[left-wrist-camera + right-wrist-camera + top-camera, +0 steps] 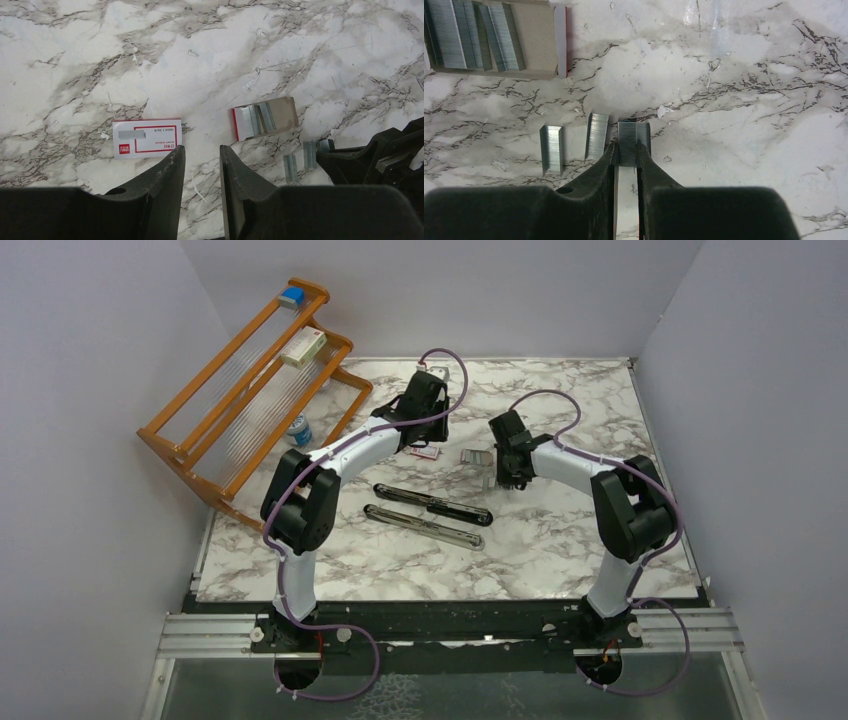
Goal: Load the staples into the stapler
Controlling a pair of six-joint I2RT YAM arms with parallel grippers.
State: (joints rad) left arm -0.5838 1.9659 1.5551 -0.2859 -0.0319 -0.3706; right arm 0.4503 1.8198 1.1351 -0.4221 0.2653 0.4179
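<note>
The black stapler [432, 502] lies opened flat mid-table, its silver rail [425, 527] alongside. My right gripper [626, 149] is shut on a short silver staple strip [629, 140] at its fingertips; it shows in the top view [505, 478] just right of the grey tray [475, 456]. Two more loose strips [551, 149] [597, 136] lie to its left. The tray [539, 40] holds several strips [454, 35]. My left gripper [202, 148] is open and empty, just short of the red-and-white packet [146, 138] and the tray [285, 112].
A wooden rack [250, 390] stands at the back left, holding a white-and-green box [303, 347] and a blue object [291, 297]. A small bottle [299, 428] stands by the rack. Walls close in the left, back and right sides.
</note>
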